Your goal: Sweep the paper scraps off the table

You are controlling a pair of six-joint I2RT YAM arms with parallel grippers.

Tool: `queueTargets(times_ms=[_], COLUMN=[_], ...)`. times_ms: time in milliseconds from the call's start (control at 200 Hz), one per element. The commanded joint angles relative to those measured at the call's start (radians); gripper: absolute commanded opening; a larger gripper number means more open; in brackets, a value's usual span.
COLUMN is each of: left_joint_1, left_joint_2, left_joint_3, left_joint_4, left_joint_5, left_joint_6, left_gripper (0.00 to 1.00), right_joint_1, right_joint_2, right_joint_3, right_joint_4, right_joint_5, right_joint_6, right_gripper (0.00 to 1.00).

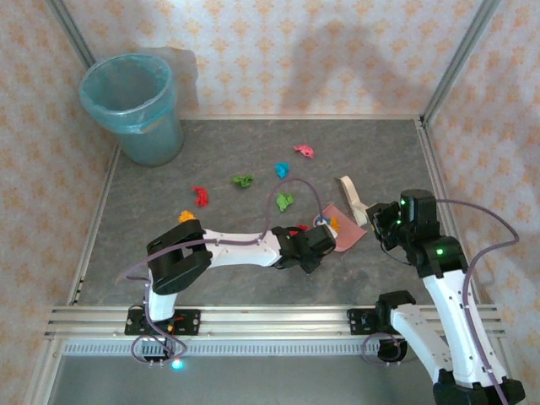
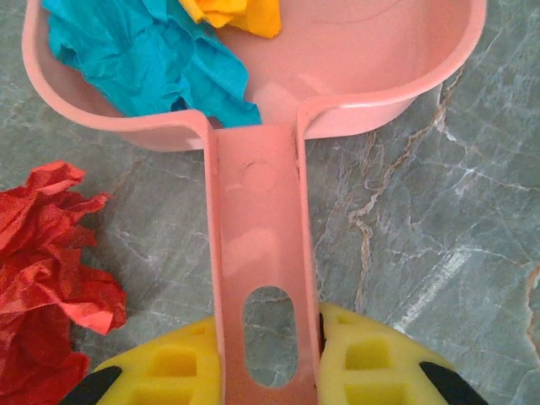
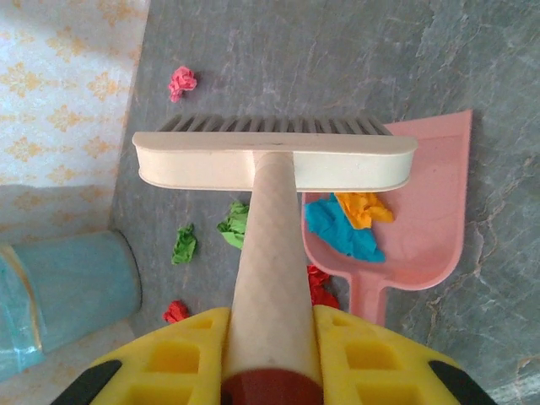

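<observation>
Crumpled paper scraps (image 2: 143,59) may spill from the pink plastic dustpan (image 2: 371,59) your left gripper (image 2: 268,359) clamps if the right gripper's (image 3: 270,354) clamped cream hand brush (image 3: 274,160) knocks it.

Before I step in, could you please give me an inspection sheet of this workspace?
Surface: table, grey marbled, flat.
Job's things: paper scraps loose on the table, several colours; blue scrap and orange scrap lie in the dustpan.
Clutter: nothing seen.
Grippers: left gripper shut on the dustpan handle; right gripper shut on the brush handle.
Cables: purple cables, looping loose above the table.
Surroundings: lined bin in the far left corner; patterned walls; aluminium rails.
</observation>
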Motion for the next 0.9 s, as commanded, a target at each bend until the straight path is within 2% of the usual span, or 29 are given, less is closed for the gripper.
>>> queueTargets(times_ms=[0, 170, 265, 485, 626, 711, 896], left_joint_1=[0.009, 0.008, 0.009, 0.015, 0.054, 0.073, 0.126], left_joint_2=[-0.077, -0.145, -0.185, -0.257, -0.331, -0.343, -0.356], left_joint_3=[-0.045, -0.085, -0.089, -0.013, 0.006, 0.073, 0.225], left_joint_4=[0.059, 0.078, 0.055, -0.135, -0.224, -0.349, -0.555], left_joint_5=[-0.063, -0.085, -0.104, -0.189, -0.188, -0.233, -0.309], left_joint_6=[-0.015, -0.023, -0.028, -0.085, -0.143, -0.177, -0.233], left_gripper=[0.0, 0.0, 0.0, 0.0, 0.0, 0.0, 0.0], right_joint_1=[0.005, 0.005, 0.003, 0.005, 0.035, 0.084, 0.119], right_joint_2=[-0.015, 0.019, 0.068, 0.265, 0.351, 0.377, 0.438], right_joint_3=[0.059, 0.158, 0.2, 0.267, 0.284, 0.258, 0.181], right_joint_4=[0.041, 0.071, 0.151, 0.328, 0.436, 0.513, 0.61], right_joint_5=[0.049, 0.213, 0.3, 0.388, 0.428, 0.453, 0.357], right_joint_6=[-0.052, -0.082, -0.096, -0.034, -0.005, -0.012, -0.095], right_gripper=[0.0, 0.0, 0.0, 0.0, 0.0, 0.0, 0.0])
